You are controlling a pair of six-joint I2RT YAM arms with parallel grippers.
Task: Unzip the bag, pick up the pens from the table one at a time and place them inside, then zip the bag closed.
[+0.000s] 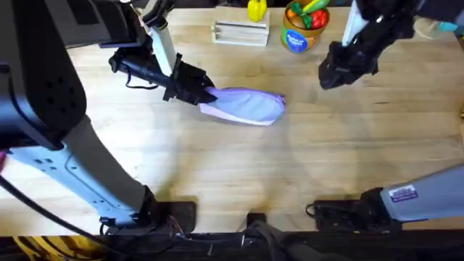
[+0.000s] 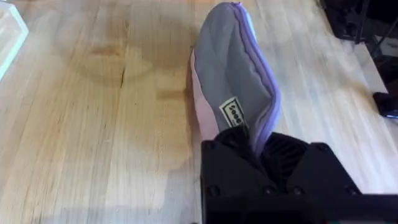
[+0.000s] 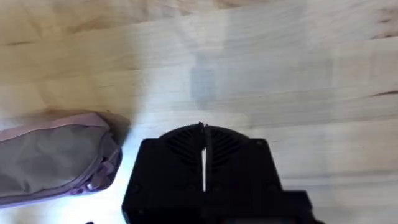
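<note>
The bag point(image 1: 245, 106) is lying on the table point(image 1: 239, 174) just above centre of the overhead frame, long axis running left to right. The left gripper point(image 1: 203, 96) is clamping the bag's left end. In the left wrist view the black fingers point(image 2: 224, 163) are pinching the fabric right by the small label point(image 2: 234, 113), with the zipper seam running away toward the top of that frame. The zipper is looking closed along the whole visible length.

The right gripper point(image 1: 335, 76) is hovering off to the right of the bag in the overhead frame, well apart from it. In the right wrist view its fingers point(image 3: 168, 171) are sitting together with nothing between them, and the bag's right end is lying at the lower left of that frame.

No pens are lying loose on the tabletop. Judging from that and the shut zipper, the task is looking finished or nearly so, with only releasing the bag left. The bag's contents are hidden, so that cannot be confirmed.
</note>
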